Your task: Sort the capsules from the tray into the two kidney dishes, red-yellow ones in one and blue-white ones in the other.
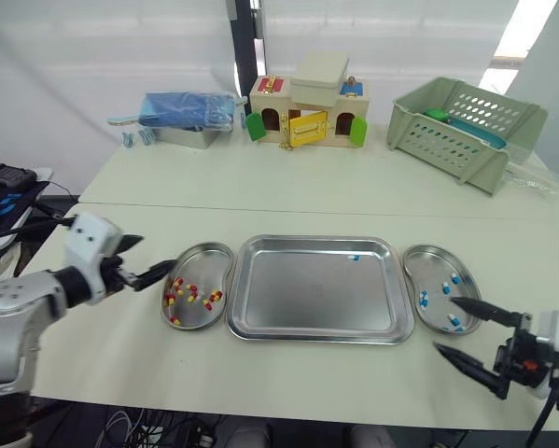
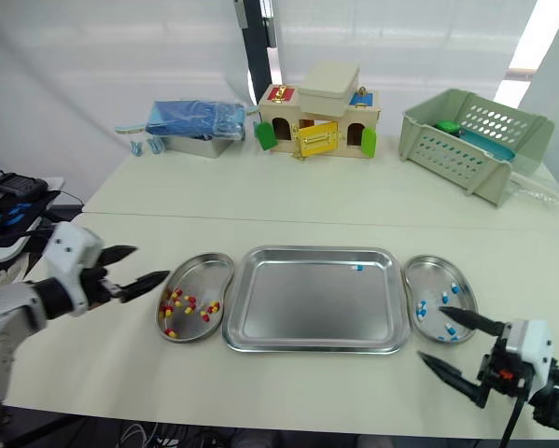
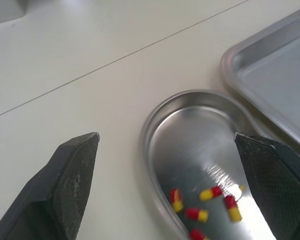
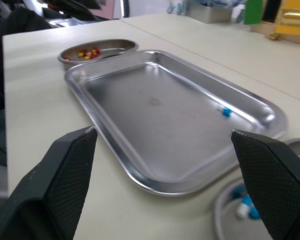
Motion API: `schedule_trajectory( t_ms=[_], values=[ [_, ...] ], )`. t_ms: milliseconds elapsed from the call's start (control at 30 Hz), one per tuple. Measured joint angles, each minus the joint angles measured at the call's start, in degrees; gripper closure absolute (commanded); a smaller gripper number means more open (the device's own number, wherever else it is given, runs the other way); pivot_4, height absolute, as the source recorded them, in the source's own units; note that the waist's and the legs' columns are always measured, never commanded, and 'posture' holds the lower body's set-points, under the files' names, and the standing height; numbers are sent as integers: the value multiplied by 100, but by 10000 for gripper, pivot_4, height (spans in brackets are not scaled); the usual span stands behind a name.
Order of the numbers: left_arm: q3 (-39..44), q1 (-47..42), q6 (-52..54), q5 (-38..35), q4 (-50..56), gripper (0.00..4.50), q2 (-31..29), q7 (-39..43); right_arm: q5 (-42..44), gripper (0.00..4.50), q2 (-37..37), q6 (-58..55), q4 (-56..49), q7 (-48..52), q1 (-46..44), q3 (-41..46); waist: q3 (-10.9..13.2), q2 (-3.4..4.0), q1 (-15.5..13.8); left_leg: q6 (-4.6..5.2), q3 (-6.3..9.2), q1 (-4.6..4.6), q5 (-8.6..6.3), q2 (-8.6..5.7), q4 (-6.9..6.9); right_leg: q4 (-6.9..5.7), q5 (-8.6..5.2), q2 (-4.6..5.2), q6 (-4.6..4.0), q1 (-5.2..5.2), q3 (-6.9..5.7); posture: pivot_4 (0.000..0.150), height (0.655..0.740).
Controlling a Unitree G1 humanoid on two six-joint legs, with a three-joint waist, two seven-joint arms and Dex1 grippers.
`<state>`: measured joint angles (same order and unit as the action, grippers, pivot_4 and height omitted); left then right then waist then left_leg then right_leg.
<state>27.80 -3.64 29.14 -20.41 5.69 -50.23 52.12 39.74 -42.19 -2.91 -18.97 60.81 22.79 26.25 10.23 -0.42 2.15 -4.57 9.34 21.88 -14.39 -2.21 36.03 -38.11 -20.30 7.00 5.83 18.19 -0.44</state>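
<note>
Steel rectangular tray (image 1: 307, 294): one blue-white capsule (image 1: 353, 258) is left by its far right corner. Red-yellow capsules (image 3: 196, 214), five counted in the left wrist view, are held in the left kidney dish (image 1: 201, 264); blue-white ones in the right kidney dish (image 1: 430, 266). Left gripper (image 1: 157, 252) and right gripper (image 1: 444, 324) are spread apart.

We see red-yellow capsules (image 1: 192, 297) in one silver kidney dish (image 1: 200, 248), blue-white capsules (image 1: 424, 299) in the other dish (image 1: 428, 250), a lone blue-white capsule (image 1: 353, 258) on the silver tray (image 1: 316, 294), and a cream worktop (image 1: 307, 196).

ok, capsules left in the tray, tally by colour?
blue-white capsule: 1, by the tray's far right corner
red-yellow capsules: 0 in it; those lie in the left kidney dish
Total in tray: 1
</note>
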Motion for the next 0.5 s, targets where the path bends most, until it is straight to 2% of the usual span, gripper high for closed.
schedule_trajectory(
  t_ms=[100,200,500],
  values=[
    [372,461,-473,82,-415,137,-247,205,190,0,-271,-455,331,-235,-342,429,0,0,-21,18,-1,0,-10,0,1,-1,0,0,0,0,1,1500,7400],
    [662,852,-862,274,-857,137,-437,307,-37,0,-713,-617,1042,-161,-490,674,-1,-4,-29,18,-1,1,-10,0,-5,4,0,0,-1,2,-1,1500,7400],
    [878,969,-1506,470,-1693,137,-573,231,-1083,0,-1394,-541,3110,0,-1599,492,0,-6,7,18,-2,1,-10,0,-6,0,0,1,-1,5,-1,1500,7400]
  ],
)
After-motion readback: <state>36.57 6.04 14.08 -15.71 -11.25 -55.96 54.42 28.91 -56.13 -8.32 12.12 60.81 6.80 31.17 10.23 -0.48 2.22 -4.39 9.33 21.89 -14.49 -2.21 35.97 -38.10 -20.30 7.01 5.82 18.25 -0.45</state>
